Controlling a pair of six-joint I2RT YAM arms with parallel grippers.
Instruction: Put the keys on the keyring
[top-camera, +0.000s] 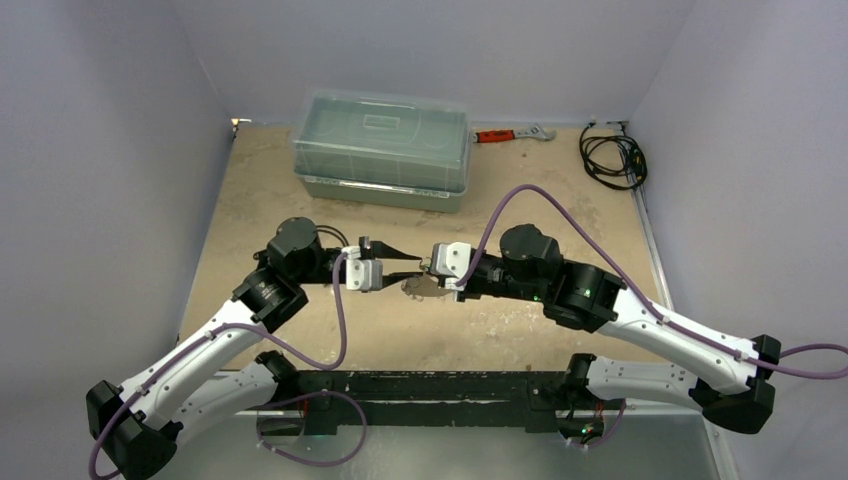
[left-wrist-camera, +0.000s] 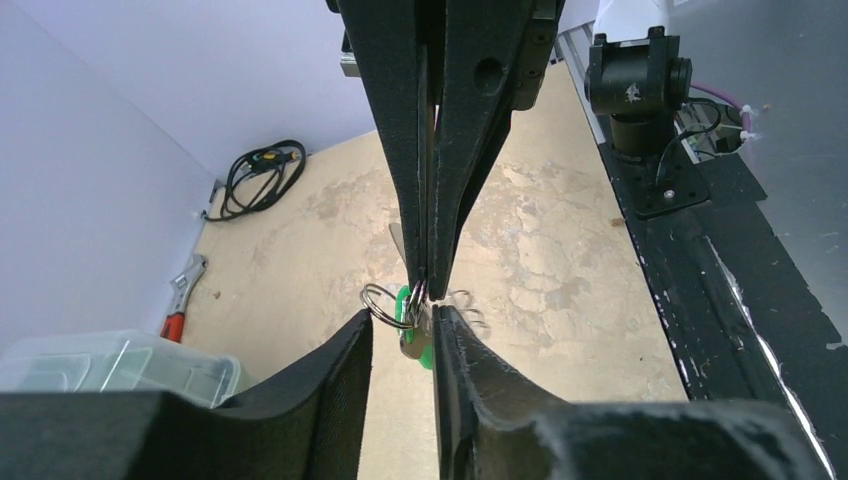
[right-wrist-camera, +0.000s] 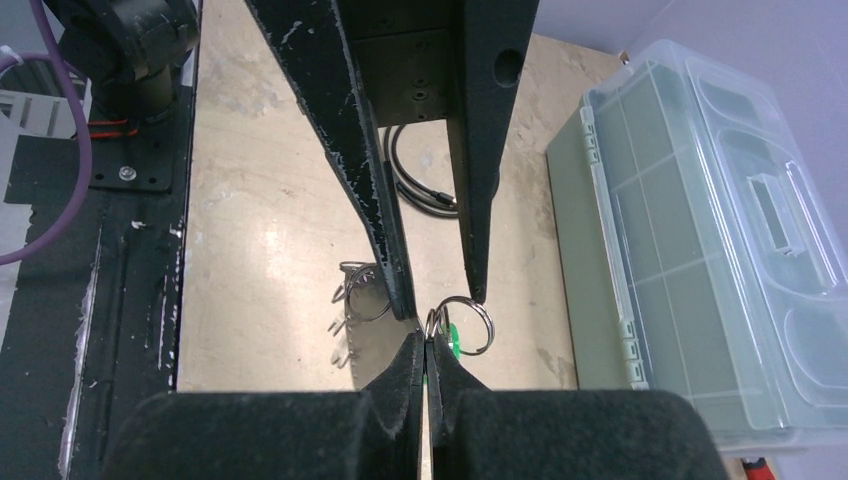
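The keyring (right-wrist-camera: 472, 325), a thin silver wire ring, hangs in the air over the middle of the table. My right gripper (right-wrist-camera: 427, 342) is shut on its edge. The green-headed key (right-wrist-camera: 455, 343) hangs on or against the ring just beside my pads. In the left wrist view the ring (left-wrist-camera: 385, 303) and green key (left-wrist-camera: 412, 322) sit between the fingers of my left gripper (left-wrist-camera: 402, 318), which is open. The ring's left edge touches its left fingertip (left-wrist-camera: 358, 328). In the top view both grippers (top-camera: 415, 266) (top-camera: 430, 272) meet tip to tip. I cannot make out the white tag.
A clear lidded plastic box (top-camera: 382, 150) stands at the back. A red-handled wrench (top-camera: 510, 133) lies to its right, and a black coiled cable (top-camera: 612, 158) lies in the back right corner. The ring's shadow (right-wrist-camera: 360, 290) falls on the tabletop below.
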